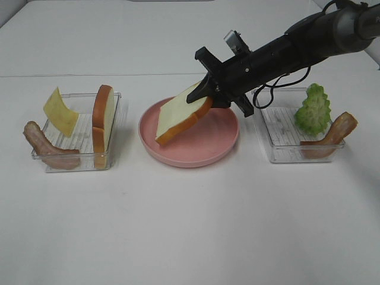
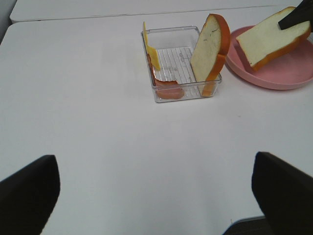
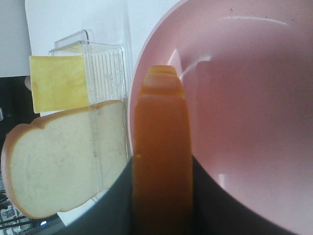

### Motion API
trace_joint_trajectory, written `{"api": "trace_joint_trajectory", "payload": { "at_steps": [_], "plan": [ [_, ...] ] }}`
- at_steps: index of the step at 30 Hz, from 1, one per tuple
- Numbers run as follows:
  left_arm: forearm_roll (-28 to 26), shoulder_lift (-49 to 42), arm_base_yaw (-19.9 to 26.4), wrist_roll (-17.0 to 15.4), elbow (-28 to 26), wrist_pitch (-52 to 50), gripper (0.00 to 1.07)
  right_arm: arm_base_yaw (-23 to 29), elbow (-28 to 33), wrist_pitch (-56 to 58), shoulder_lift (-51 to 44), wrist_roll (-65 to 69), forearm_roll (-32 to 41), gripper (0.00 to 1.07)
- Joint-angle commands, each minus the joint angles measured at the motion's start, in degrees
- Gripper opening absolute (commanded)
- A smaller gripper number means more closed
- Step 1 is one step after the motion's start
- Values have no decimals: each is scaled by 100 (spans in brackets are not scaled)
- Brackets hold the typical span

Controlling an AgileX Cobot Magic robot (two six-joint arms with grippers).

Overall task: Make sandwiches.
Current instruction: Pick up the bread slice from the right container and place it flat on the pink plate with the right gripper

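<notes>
White table (image 1: 178,237), viewed from high in front. Nearest, the left gripper (image 2: 156,196) hangs over bare tabletop with its jaws spread wide and nothing between them.

Beyond it three containers stand in one row. The left tray (image 1: 41,159) holds the left bacon strip (image 1: 44,148), the cheese square (image 1: 59,111) and the second bread slice (image 1: 102,122), which stands on edge against the tray's right wall. The pink plate (image 1: 199,155) sits in the middle. The right tray (image 1: 270,148) carries the lettuce (image 1: 313,110) and the right bacon strip (image 1: 335,133).

Over the plate the held bread slice (image 1: 178,116) lies tilted, its long axis running from near left, low, to far right, high. The low corner is at the plate's left inner rim, though contact cannot be told. The right gripper (image 1: 208,92), reaching in from the far right, pinches the high crust end.

Judged next: lower that end flat, then release. The right arm is the nearer to the cheese.
</notes>
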Motion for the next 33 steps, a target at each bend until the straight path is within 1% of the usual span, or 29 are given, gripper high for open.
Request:
{"api": "trace_joint_trajectory", "payload": {
  "at_steps": [1, 2, 4, 12, 13, 14, 15, 16, 17, 18, 19, 20, 21, 22, 23, 30, 33],
  "plan": [
    [-11, -80, -17, -29, 23, -23, 102, -11, 17, -40, 69, -304, 361, 0],
    [-11, -80, -17, -29, 23, -23, 102, -11, 17, -40, 155, -464, 527, 0],
    [-11, -80, -17, -29, 23, -23, 102, -11, 17, -46, 189, -533, 544, 0],
    [-6, -80, -17, -29, 23, -23, 102, -17, 17, -74, 269, -579, 327, 0],
    [-6, -80, -17, -29, 23, -23, 102, -17, 17, -69, 241, -579, 223, 4],
    [-6, -80, -17, -29, 23, -23, 102, -17, 17, -69, 241, -579, 223, 4],
    [-6, -80, -17, -29, 23, -23, 102, -17, 17, -74, 218, -579, 103, 16],
    [-6, -80, -17, -29, 23, -23, 102, -17, 17, -74, 218, -579, 103, 16],
    [-6, -80, -17, -29, 23, -23, 102, -17, 17, -74, 206, -573, 63, 23],
    [-6, -80, -17, -29, 23, -23, 102, -17, 17, -80, 206, -498, 6, 39],
    [-6, -80, -17, -29, 23, -23, 102, -17, 17, -80, 206, -498, 6, 39],
    [-6, -80, -17, -29, 23, -23, 102, -17, 17, -69, 206, -430, -17, 52],
    [-6, -80, -17, -29, 23, -23, 102, -17, 17, -52, 206, -430, -17, 56],
    [-6, -80, -17, -29, 23, -23, 102, -17, 17, -52, 206, -430, -17, 56],
    [-6, -80, -17, -29, 23, -23, 102, -17, 17, -17, 206, -430, -17, 60],
    [0, -80, -17, -29, 23, -23, 102, -17, 17, -40, 115, -344, -97, 60],
    [6, -80, -17, -29, 23, -23, 102, -17, 17, -92, 0, -258, -332, 61]
  ]
}}
